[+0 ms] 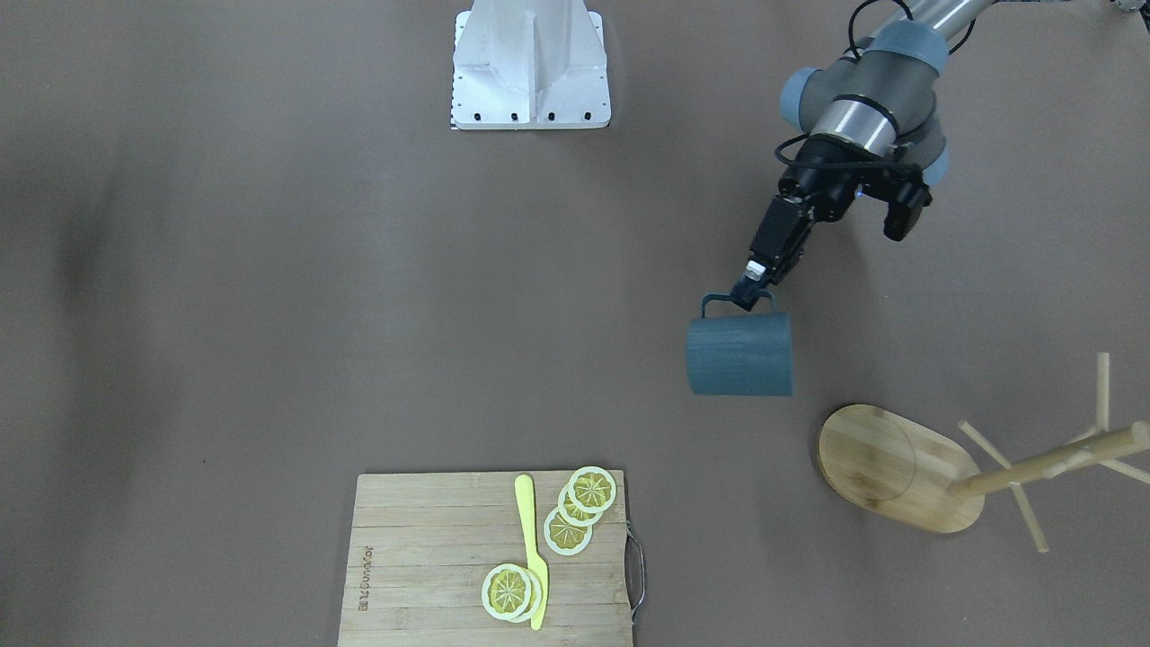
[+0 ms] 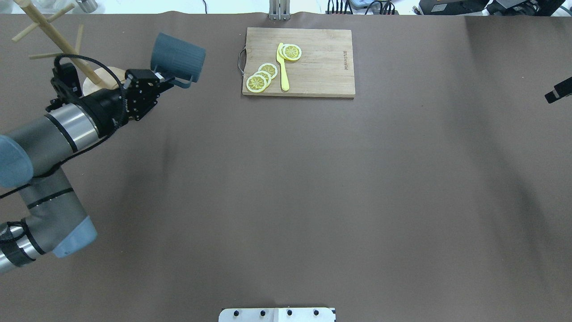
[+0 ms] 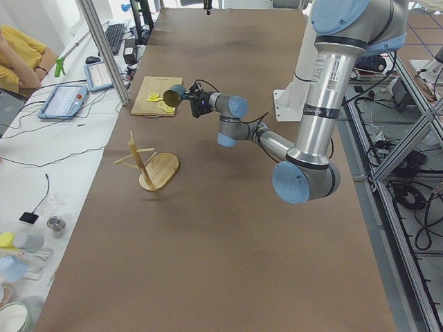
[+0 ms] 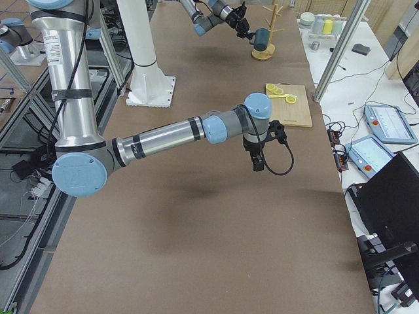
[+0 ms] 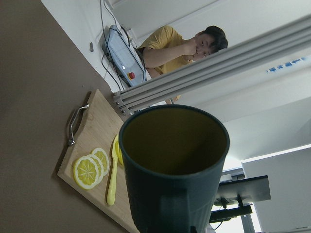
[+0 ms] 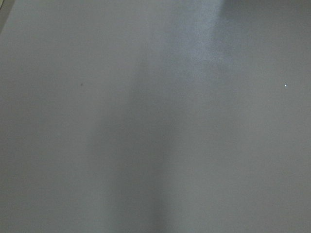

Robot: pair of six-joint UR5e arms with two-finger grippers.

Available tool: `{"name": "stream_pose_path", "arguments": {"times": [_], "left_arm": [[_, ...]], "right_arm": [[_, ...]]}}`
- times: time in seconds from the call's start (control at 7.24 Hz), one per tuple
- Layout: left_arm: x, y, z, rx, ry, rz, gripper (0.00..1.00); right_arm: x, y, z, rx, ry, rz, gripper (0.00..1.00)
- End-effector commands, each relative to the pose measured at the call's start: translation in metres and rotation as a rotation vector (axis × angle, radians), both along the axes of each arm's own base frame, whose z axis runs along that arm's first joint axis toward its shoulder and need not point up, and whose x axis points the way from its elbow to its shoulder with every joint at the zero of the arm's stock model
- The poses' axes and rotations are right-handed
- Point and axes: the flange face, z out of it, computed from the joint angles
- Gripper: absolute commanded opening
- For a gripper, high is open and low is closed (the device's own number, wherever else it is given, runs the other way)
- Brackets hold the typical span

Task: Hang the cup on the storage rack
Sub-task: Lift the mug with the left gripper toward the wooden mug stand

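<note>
A long table covered in dull brown paper (image 2: 313,201) is stretching down the room. A white bench (image 3: 41,149) is running alongside it, and a slanted silver aluminium post (image 3: 104,48) is rising at the edge between the two. Pale tiles are showing on the floor (image 3: 426,17) beyond the far side. Soft, even light is laying faint shadows across the paper.

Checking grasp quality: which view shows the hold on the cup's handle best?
Exterior front-facing: the left end effector pinches the handle of the cup, unobstructed. Overhead shows the grip smaller; left wrist shows mostly the cup's mouth; side views show it tiny; right wrist, nothing.
</note>
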Motion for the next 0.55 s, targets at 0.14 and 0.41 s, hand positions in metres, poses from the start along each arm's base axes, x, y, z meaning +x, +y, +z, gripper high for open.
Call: {"name": "stream_pose_path", "arguments": {"times": [0.14,0.41], "left_arm": [[-0.067,-0.052,0.037,-0.284,0.409,0.006,0.00],[-0.080,-0.071,0.061,-0.373,0.558,-0.020,0.00]], "right_arm": [[0.000,0.001,0.000,-0.004,0.000,0.003,1.00],[0.001,0.002,0.001,-0.004,0.000,0.005,1.00]]}}
